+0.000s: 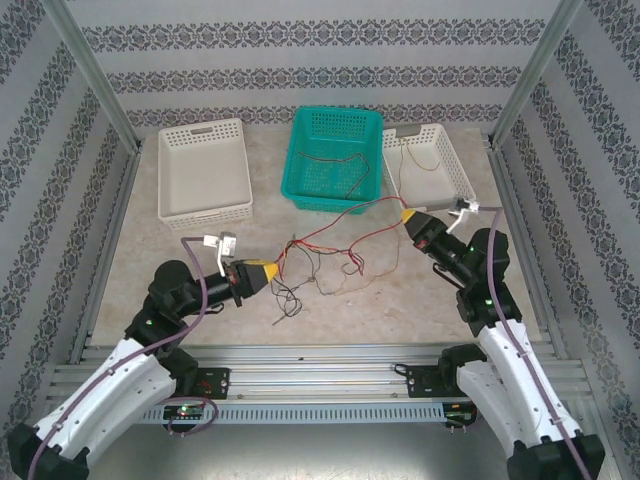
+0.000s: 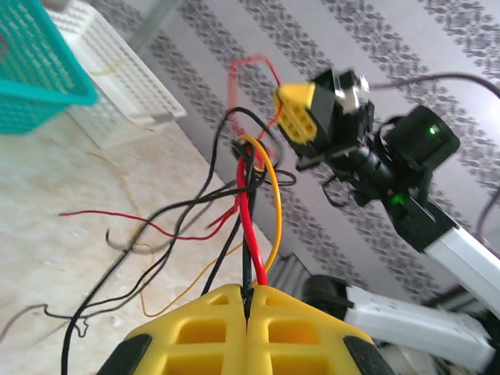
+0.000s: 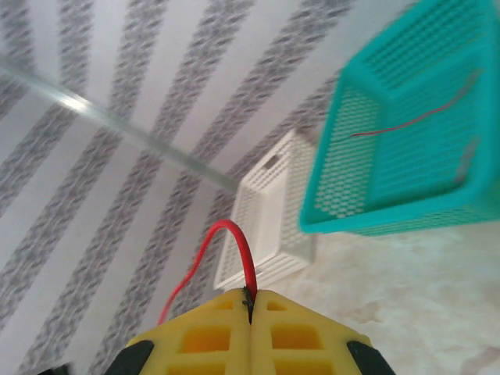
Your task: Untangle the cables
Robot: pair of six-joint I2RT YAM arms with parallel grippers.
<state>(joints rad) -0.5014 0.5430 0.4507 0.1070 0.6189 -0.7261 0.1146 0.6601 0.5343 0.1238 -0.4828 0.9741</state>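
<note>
- The left gripper (image 2: 248, 297) is pinched on red and black cables (image 1: 292, 250); the right gripper (image 3: 251, 301) is pinched on a red cable (image 3: 244, 258).
- The tangle spreads between them over the table (image 1: 420, 300).
- Drawing apart slowly should loosen it rather than tighten the loops.

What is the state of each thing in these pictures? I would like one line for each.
cables: tangled, strung between both hands.
left hand: shut on the cables, pinching a red and a black strand.
right hand: shut on a red cable.
teal basket: upright, red wire inside.
left white basket: upright.
right white basket: upright, thin wire inside.
</note>
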